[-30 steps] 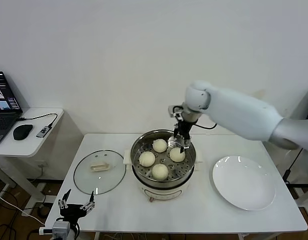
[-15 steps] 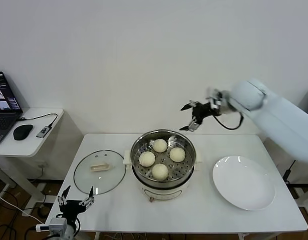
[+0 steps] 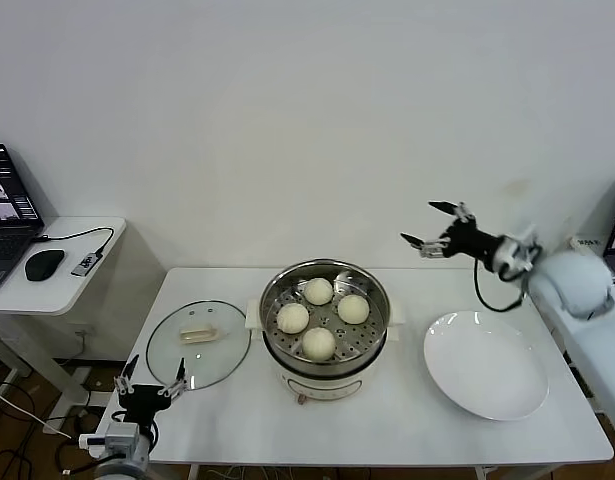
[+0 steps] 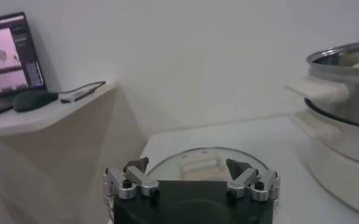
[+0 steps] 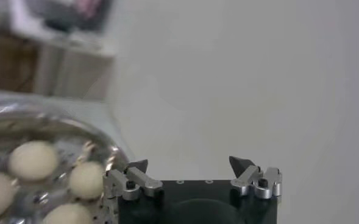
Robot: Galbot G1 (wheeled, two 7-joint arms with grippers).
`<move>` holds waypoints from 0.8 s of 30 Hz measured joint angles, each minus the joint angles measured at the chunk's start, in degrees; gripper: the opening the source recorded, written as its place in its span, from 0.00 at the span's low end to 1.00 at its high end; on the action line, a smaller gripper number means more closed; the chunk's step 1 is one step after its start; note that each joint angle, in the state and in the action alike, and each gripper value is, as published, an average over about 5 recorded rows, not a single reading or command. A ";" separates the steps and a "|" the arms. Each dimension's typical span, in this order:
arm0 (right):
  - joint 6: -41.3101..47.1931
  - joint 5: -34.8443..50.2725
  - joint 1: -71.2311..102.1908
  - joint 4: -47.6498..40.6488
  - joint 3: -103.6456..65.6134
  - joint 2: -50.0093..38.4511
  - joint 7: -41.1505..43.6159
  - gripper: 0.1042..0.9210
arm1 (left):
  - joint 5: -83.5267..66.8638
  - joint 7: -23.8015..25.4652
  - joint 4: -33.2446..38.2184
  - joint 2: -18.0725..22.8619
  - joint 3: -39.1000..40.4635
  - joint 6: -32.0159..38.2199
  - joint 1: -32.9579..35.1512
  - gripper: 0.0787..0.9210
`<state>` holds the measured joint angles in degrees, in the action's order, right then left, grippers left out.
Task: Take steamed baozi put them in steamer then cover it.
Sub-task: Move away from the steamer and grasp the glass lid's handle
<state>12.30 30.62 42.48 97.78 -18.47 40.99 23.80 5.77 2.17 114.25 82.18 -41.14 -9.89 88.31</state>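
A: What is seen nearest the robot?

B: The left gripper [image 3: 150, 391] is held low at the near left corner of the worktop [image 3: 387, 420], at about 7 o'clock from the steamer [image 3: 325, 325]. Its jaws are spread wide and nothing is gripped. In the left wrist view the same gripper [image 4: 190, 176] is seen facing the cover [image 4: 206, 165], which lies just past it.

A: And where is the cover placed?

B: The cover [image 3: 198, 342] is laid flat on the worktop at 9 o'clock of the steamer, just beside it, with its cream handle turned up. The steamer is left uncovered.

A: Where are the steamed baozi?

B: All four steamed baozi [image 3: 318, 342] are set on the perforated tray inside the steamer, near the middle of the worktop. They are arranged at roughly 12, 3, 6 and 9 o'clock of the tray, close together. All four of them are also caught in the right wrist view [image 5: 33, 160], well below that gripper.

A: What lies to the right?

B: A white plate [image 3: 485, 365] is set at 3 o'clock of the steamer, apart from it, with nothing on it.

A: And farther back?

B: The right gripper [image 3: 428, 226] is raised in the air at about 2 o'clock from the steamer, above the far right part of the worktop. Its jaws are spread apart and nothing is held. At far left, a side desk [image 3: 57, 285] is seen carrying a laptop [image 3: 7, 212] and a mouse [image 3: 45, 263]
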 measured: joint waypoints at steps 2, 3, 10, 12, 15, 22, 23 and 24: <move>-1.11 0.81 5.26 1.12 -4.73 1.96 -2.03 0.88 | 2.85 -0.26 -0.63 -0.16 -0.07 0.68 -0.72 0.88; -1.62 1.21 7.75 1.63 -6.94 2.99 -2.91 0.88 | 4.65 -0.44 -0.95 -0.26 -0.03 1.05 -1.11 0.88; -4.26 3.14 21.92 4.37 -18.93 9.48 -7.26 0.88 | 22.83 -2.95 -3.88 -1.67 1.79 3.21 -3.87 0.88; -4.69 3.40 24.95 5.09 -21.08 11.10 -8.03 0.88 | 29.01 -4.75 -5.14 -2.39 2.97 3.43 -4.54 0.88; -5.21 3.57 28.74 6.07 -23.56 13.29 -8.85 0.88 | 38.10 -7.31 -7.10 -3.66 5.19 3.22 -5.50 0.88; -6.05 3.62 35.07 7.79 -27.86 17.10 -9.87 0.88 | 52.22 -9.29 -11.32 -5.74 9.63 2.47 -8.29 0.88; -6.14 3.62 35.77 7.99 -28.34 17.52 -9.96 0.88 | 53.39 -9.51 -12.13 -5.83 10.09 2.39 -8.88 0.88; -6.22 3.61 36.43 8.17 -28.80 17.92 -10.05 0.88 | 54.40 -9.68 -12.95 -5.92 10.56 2.23 -9.49 0.88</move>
<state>6.08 34.23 78.91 105.95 -47.27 58.91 13.75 60.17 -7.52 101.29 76.26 -30.59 -7.66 78.82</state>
